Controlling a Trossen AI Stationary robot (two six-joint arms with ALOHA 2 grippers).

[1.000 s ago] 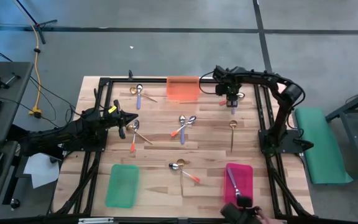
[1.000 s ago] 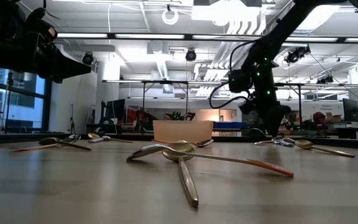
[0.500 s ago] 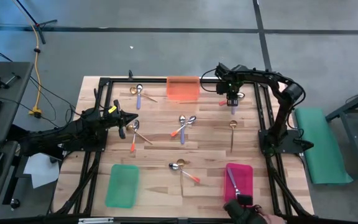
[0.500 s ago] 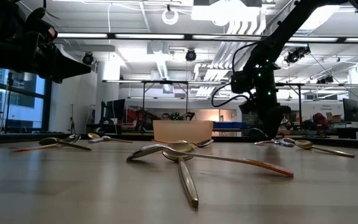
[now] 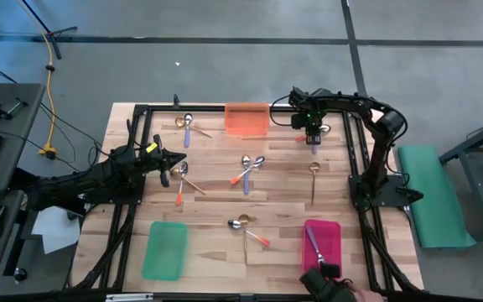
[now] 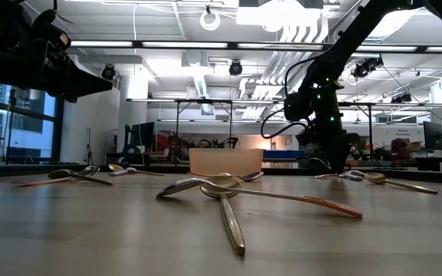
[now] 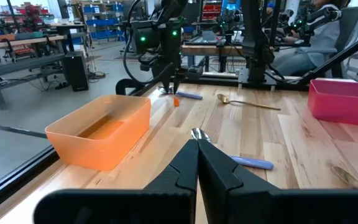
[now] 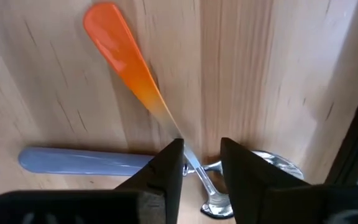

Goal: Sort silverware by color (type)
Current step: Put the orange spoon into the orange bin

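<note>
The left gripper (image 5: 164, 159) waits over the table's left side, fingers pressed together on nothing, beside a small spoon cluster (image 5: 179, 178). More spoons (image 5: 250, 164) lie mid-table. At the far right, the right gripper (image 8: 199, 163) has sunk lower over the last second and now straddles the neck of an orange-handled spoon (image 8: 126, 65), fingers slightly apart, not yet clamped; a purple-handled spoon (image 8: 79, 160) crosses beneath. A grasp looks imminent, with the orange tray (image 5: 246, 119) nearby. The wooden table (image 5: 216, 201) also carries green (image 5: 165, 249) and pink (image 5: 323, 242) trays. Behind stretches a bright workshop.
</note>
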